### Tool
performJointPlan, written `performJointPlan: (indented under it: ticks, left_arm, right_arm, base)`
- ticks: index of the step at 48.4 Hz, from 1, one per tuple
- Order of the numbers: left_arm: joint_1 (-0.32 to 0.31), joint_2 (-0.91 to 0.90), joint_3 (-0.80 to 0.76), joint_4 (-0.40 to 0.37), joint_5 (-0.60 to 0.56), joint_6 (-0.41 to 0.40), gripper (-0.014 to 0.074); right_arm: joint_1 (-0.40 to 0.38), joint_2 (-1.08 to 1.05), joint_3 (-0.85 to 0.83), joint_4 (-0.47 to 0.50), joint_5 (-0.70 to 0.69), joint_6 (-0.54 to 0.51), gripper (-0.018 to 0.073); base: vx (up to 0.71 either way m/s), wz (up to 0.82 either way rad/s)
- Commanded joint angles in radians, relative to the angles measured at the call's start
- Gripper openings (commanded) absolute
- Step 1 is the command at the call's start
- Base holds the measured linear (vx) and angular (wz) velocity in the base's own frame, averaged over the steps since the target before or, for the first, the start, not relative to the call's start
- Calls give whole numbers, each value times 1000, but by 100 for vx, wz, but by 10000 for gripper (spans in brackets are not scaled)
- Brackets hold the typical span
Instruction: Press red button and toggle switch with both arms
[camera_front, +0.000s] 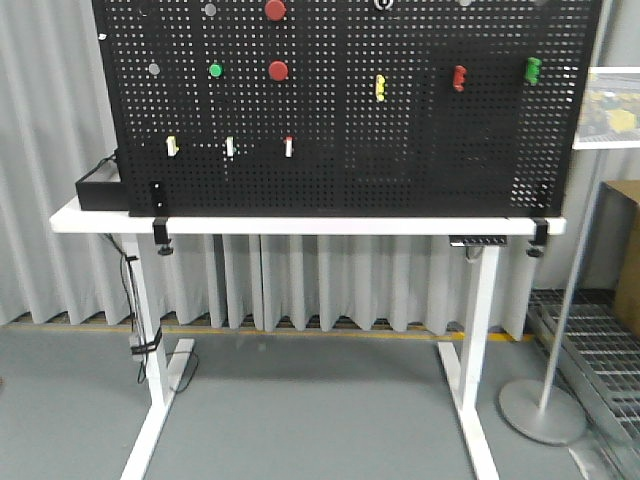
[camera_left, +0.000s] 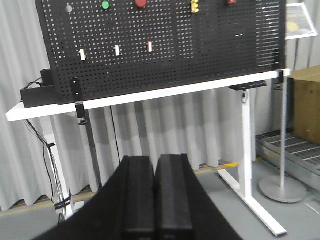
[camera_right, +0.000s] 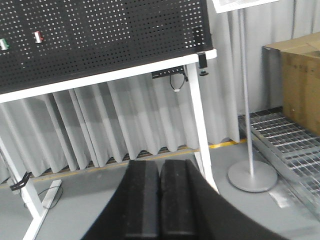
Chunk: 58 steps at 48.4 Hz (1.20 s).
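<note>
A red button (camera_front: 278, 70) sits high on the left half of the black pegboard (camera_front: 400, 170) standing upright on the white counter (camera_front: 300, 224), just right of a green button (camera_front: 215, 70), with a second red button (camera_front: 275, 10) directly above it; three small toggle switches (camera_front: 230, 147) run in a row beneath. Well back from the board, the left arm's jaws and the right arm's jaws are each pressed together, holding nothing
</note>
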<state>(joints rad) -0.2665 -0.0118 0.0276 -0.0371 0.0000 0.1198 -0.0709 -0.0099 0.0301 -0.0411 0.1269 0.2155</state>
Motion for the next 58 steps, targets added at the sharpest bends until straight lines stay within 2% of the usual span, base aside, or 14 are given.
performJointPlan:
  ticks: [1, 58]
  left_arm:
    - [1, -16, 34, -3, -79, -8, 2]
    - [1, -16, 34, -3, -79, -8, 2]
  right_arm:
    - [-5, -13, 12, -4, -86, -7, -3]
    - [-5, -13, 12, -4, -86, -7, -3]
  base:
    - [48, 4]
    - [43, 0]
